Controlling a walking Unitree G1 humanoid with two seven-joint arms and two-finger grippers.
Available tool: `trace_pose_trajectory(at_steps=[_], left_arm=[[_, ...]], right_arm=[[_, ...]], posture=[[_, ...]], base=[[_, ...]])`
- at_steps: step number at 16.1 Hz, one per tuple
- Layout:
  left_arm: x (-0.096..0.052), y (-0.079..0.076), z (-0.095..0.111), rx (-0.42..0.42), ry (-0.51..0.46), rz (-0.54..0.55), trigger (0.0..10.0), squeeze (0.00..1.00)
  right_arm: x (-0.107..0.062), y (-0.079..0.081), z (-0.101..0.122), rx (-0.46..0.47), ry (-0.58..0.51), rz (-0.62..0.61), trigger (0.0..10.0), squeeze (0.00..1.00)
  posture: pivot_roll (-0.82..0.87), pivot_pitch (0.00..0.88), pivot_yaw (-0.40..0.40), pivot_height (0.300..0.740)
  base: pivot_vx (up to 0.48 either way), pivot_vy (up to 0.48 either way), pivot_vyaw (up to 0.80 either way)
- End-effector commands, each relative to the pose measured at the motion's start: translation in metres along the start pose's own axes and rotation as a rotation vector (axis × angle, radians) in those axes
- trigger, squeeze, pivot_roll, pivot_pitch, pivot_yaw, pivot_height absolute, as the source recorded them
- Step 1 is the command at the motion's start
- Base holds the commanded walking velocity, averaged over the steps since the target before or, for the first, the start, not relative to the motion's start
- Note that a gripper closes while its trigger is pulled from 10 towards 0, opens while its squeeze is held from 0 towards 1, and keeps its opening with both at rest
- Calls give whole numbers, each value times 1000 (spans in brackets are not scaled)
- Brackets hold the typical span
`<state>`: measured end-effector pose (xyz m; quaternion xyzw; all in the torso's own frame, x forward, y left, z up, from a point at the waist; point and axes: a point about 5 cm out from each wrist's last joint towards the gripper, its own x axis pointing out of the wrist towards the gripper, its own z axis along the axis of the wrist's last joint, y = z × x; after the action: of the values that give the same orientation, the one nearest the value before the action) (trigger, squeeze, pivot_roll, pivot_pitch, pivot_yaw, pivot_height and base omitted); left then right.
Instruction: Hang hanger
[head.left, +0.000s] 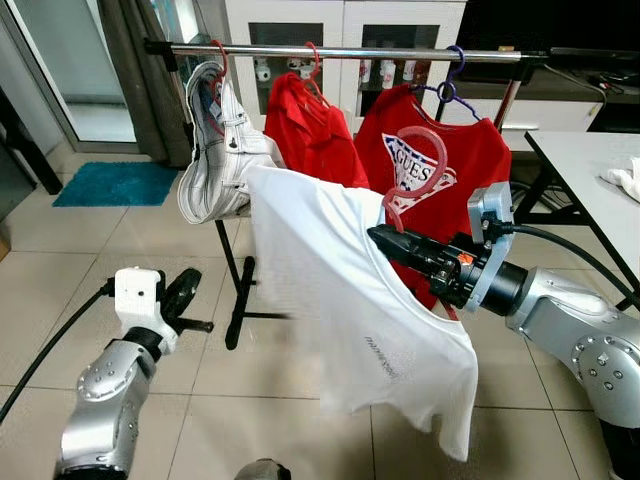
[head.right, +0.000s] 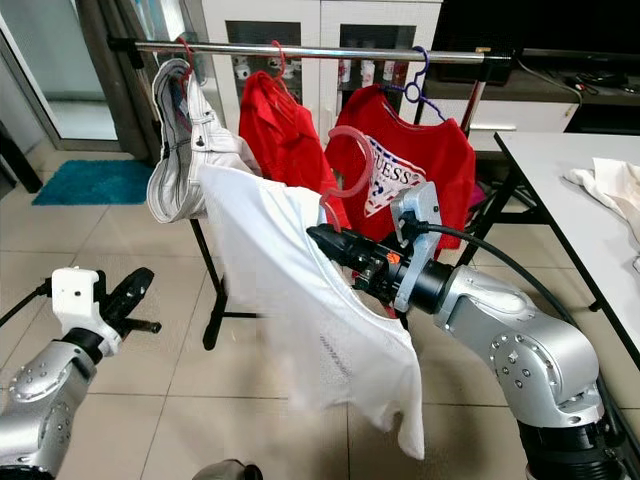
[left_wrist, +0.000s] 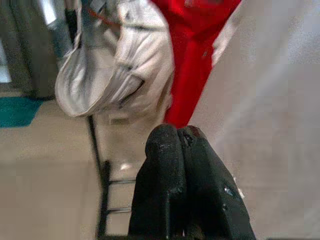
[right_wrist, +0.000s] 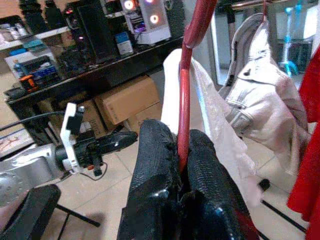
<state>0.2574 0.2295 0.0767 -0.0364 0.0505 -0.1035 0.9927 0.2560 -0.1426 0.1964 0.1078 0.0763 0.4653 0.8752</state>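
My right gripper (head.left: 385, 238) is shut on the neck of a red hanger (head.left: 418, 160) that carries a white T-shirt (head.left: 350, 300). The hanger's hook curves up in front of the red printed shirt (head.left: 470, 150), well below the silver clothes rail (head.left: 340, 52). In the right wrist view the red hanger (right_wrist: 186, 100) stem runs up between the black fingers (right_wrist: 150, 165). My left gripper (head.left: 185, 290) is held low at the left, shut and empty, pointing toward the rack; its fingers (left_wrist: 170, 170) press together.
On the rail hang white jeans (head.left: 220, 150), a red shirt (head.left: 310, 130) and the printed red shirt on a purple hanger (head.left: 452, 80). The rack's black foot (head.left: 240, 300) stands on the tiled floor. A white table (head.left: 600, 190) with a cloth stands at right.
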Motion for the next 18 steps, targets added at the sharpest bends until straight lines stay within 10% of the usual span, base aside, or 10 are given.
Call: trace_pose_trajectory(at_steps=[1,2,10,17,18], left_arm=[[1,3,14,3,-73,-29,10000,67],[0,5,20,-3,-100,-61,10000,1000],[-21,27,35,214,-77,-293,10000,1000],[-5,27,38,236,-45,-356,10000,1000],[1,30,39,245,-30,-341,10000,859]], right_arm=[[-2,4,8,-8,-24,46,10000,0],[-4,7,5,1,-14,76,10000,0],[-10,9,0,35,7,153,10000,0],[-9,15,3,29,-3,184,10000,0],[-9,16,4,28,-6,189,10000,0]], posture=[[-35,0,44,740],[-36,0,44,740],[-39,0,48,740],[-41,0,46,740],[-41,0,46,740]], base=[[0,0,0],[0,0,0],[0,0,0],[0,0,0],[0,0,0]])
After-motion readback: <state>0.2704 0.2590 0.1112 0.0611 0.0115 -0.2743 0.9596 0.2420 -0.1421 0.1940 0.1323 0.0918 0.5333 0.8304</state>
